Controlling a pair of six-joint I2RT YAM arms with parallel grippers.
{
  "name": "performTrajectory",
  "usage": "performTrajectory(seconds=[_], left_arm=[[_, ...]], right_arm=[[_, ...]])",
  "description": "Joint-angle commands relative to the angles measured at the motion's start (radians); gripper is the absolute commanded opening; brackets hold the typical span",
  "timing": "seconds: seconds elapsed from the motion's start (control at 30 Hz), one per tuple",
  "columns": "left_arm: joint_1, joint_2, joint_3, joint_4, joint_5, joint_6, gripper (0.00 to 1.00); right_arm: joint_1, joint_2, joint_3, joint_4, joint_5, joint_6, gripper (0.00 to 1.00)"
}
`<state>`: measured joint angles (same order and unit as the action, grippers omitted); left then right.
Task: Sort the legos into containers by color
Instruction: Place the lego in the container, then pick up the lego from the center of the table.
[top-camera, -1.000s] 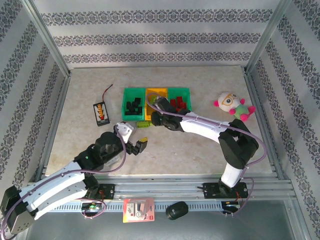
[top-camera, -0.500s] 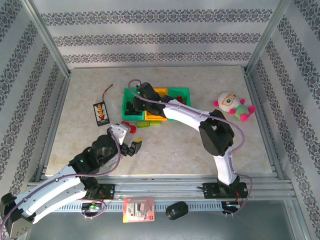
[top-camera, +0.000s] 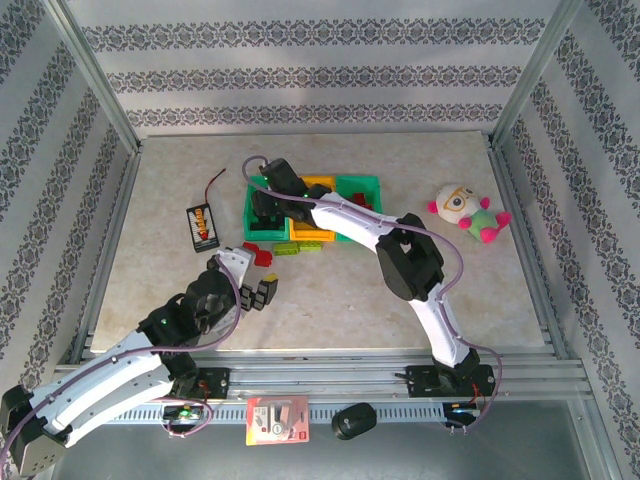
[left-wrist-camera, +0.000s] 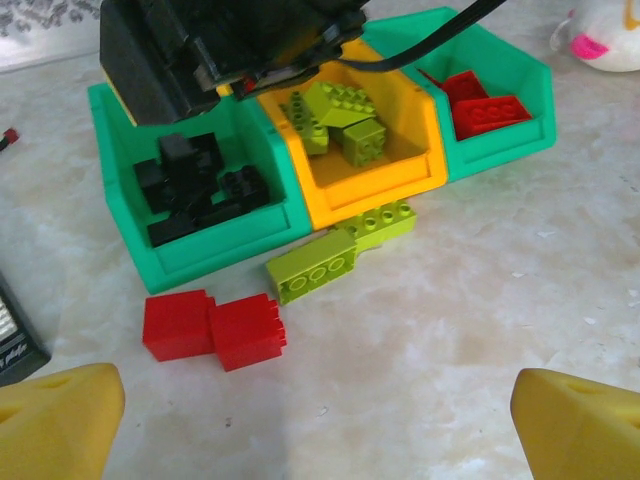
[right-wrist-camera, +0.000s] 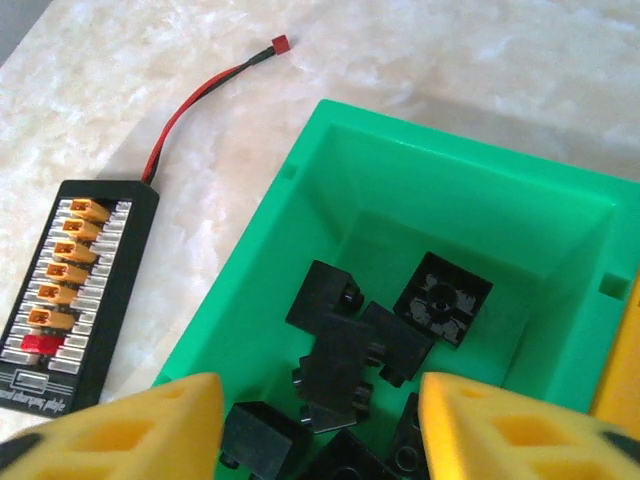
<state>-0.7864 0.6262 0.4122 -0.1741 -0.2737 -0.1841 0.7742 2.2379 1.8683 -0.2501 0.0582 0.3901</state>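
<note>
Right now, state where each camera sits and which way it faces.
Top external: above, behind the bases, looking down at the table; left arm, right arm show.
Left wrist: low, facing the three bins; left gripper open, tips in the bottom corners.
Right wrist: over the leftmost bin, looking down; right gripper tips along the bottom.
Shared: all three show the leftmost bin.

Bins (left-wrist-camera: 370, 195) side by side, loose bricks (left-wrist-camera: 312, 267) before them, battery holder (top-camera: 203, 226) left
</note>
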Motion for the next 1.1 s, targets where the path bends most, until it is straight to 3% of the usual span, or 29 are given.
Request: performTrajectory(seconds=[0.0,0.27,0.47,0.6,0.8,1.07], left_arm=[[-0.014,0.037,0.045,-0.060,-0.084,-0.084,0.99],[0.031,0.240,0.133,-0.152,-0.121,-0.253,1.00],[0.124,0.445,0.202,-0.195,-0.045,-0.364,0.96],[0.180,0.557,0.241,-0.174,0.008,-0.362,0.90],[0.235,0.691,0.278,-0.102,0.121,-0.299,0.87],[0.250,0.848,0.350,-0.065,0.124,-0.243,0.82]], right_arm=[[-0.007,-0.115,-0.021,0.012,-0.017,-0.052,0.65],[-0.005,-0.440,-0.409,0.139,0.043,-0.052,0.74],[0.005,-0.669,-0.694,0.145,0.059,-0.083,0.77],[0.005,-0.789,-0.841,0.162,0.057,-0.025,0.78],[0.010,-0.902,-0.978,0.166,0.086,0.034,0.78],[0.010,-0.902,-0.987,0.153,0.086,0.029,0.79]])
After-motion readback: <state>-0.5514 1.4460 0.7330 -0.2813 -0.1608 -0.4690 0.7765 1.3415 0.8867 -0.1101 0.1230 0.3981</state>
